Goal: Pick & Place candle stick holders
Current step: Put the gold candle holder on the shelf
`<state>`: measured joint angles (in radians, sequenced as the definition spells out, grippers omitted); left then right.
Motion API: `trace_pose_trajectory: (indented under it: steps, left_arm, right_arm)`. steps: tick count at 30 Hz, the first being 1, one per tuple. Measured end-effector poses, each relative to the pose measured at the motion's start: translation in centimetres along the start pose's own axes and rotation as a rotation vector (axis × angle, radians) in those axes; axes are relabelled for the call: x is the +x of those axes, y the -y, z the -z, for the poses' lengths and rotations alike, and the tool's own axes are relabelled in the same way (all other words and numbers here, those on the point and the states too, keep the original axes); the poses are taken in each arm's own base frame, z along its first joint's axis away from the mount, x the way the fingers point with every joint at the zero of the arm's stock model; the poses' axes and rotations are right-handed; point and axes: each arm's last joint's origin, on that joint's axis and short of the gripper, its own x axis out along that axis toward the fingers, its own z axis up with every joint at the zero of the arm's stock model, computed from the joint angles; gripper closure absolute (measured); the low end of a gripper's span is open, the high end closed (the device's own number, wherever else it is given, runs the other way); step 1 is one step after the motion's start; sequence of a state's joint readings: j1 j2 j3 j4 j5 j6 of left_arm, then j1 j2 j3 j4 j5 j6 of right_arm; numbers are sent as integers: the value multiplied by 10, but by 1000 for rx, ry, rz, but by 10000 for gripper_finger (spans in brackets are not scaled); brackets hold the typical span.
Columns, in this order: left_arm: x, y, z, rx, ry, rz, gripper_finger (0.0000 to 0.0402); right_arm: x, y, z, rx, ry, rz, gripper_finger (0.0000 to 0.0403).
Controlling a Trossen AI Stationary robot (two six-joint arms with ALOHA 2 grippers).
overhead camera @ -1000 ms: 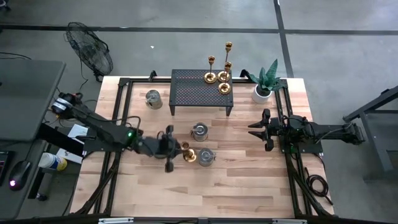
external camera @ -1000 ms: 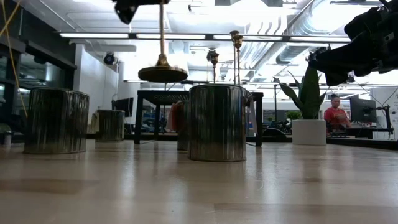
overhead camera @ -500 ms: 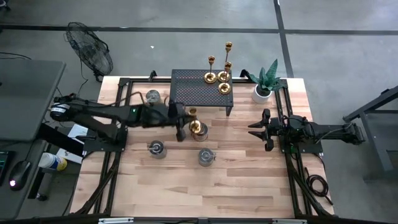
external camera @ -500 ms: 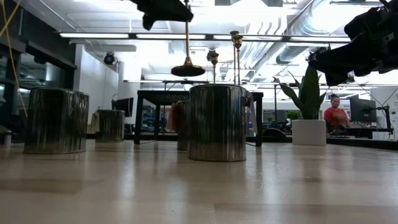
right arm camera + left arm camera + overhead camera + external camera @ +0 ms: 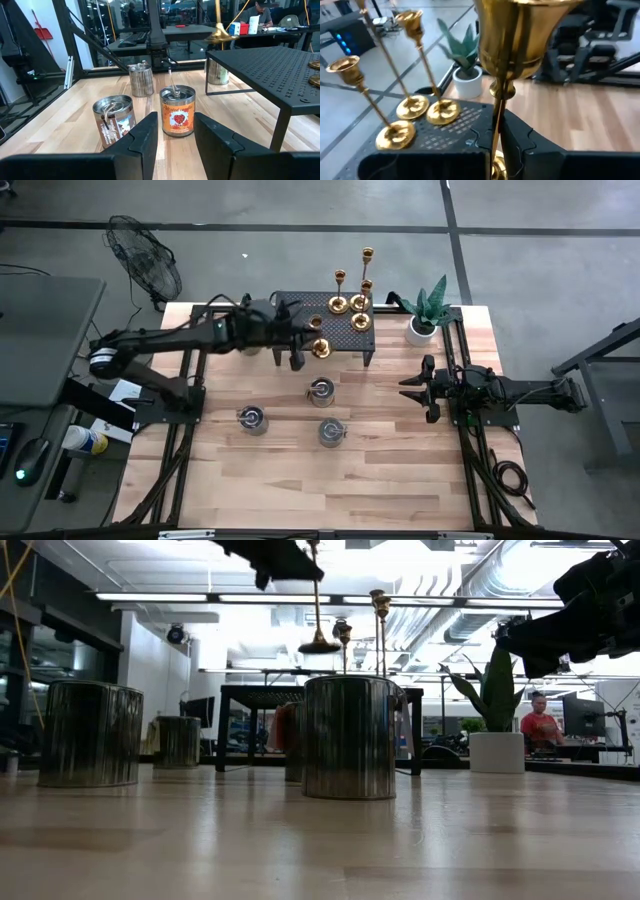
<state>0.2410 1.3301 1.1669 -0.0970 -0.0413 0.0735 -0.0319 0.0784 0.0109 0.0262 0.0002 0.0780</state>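
Observation:
My left gripper is shut on a gold candle stick holder, which hangs over the near left part of a black perforated stand. Its cup is up and its round base is down. Three more gold candle stick holders stand on their bases at the stand's far right corner, also seen in the left wrist view. My right gripper waits open at the table's right side, with nothing between its fingers. My left gripper pinches the holder's thin stem between its two fingers, just below the cup. The fingers come in about level from the table's left and lie across the stem. The holder hangs upright below the fingers, its base clear of the stand.
Three silver cans stand on the wooden table's middle, and a fourth stands by the stand's left end under my left arm. A potted plant is at the far right. The stand's left half is bare.
My left gripper has swung from the table's middle, by the cans, toward the far edge and the right, rising as it went. The holder has come along upright, clear of everything, and now hangs over the stand.

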Motion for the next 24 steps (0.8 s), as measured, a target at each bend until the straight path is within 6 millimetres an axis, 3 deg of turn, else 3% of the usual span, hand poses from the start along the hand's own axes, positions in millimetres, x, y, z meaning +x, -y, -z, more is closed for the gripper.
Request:
trace_pose_trajectory:
  steps: [10,15,24]
  left_arm:
    - [34,-43,6,-34,-39,-24,394]
    - [52,-59,0,-51,-33,-100,394]
    - [81,-69,-8,-100,-28,-176,394]
  right_arm:
    - [0,0,0,0,0,0,285]
    - [0,0,0,0,0,0,285]
    - [0,0,0,0,0,0,285]
